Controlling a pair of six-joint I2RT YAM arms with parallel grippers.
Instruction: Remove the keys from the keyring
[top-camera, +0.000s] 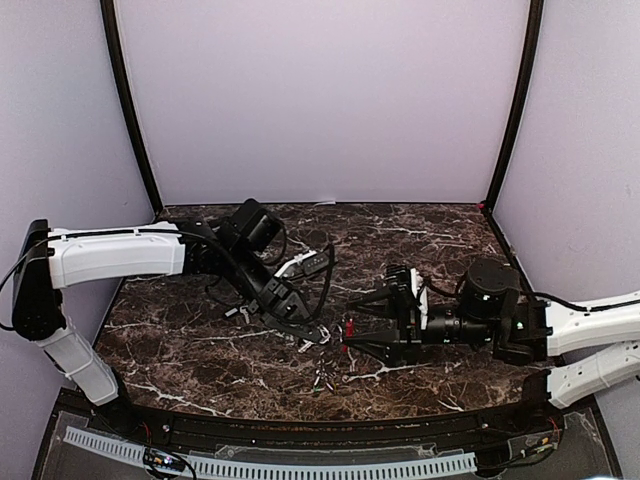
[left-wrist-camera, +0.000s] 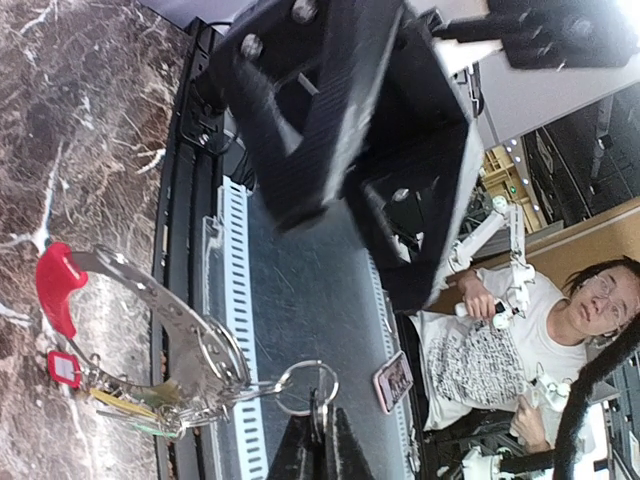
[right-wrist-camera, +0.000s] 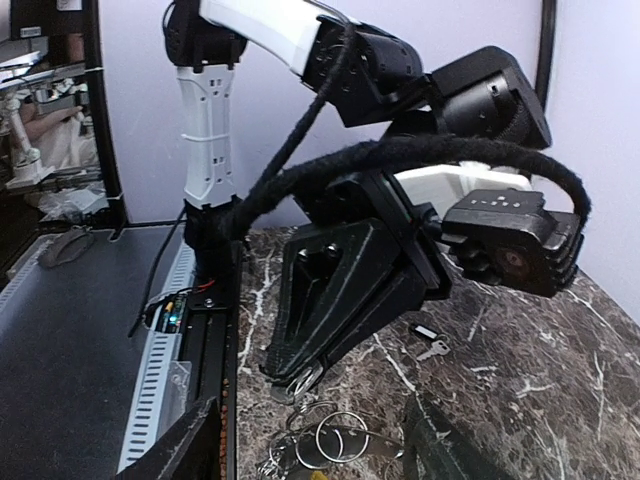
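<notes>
Keys (top-camera: 320, 381) — a few hang in a bunch above the marble table (top-camera: 180, 350), nearest the front edge. Beyond them is the keyring (left-wrist-camera: 150, 300), grey metal with a red segment. It carries red-, yellow- and green-headed keys and links to a split ring (left-wrist-camera: 305, 385). Left gripper (left-wrist-camera: 320, 430): jaws clamped on that split ring. Right gripper (top-camera: 350, 322): jaws wide apart, flanking the bunch. Farther left — loose keys (top-camera: 240, 313).

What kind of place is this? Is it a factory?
Probably a robot lab, not a factory: a left arm and a right arm on a marble-patterned table, plain lilac walls, and a person nearby gripping a white handle.
</notes>
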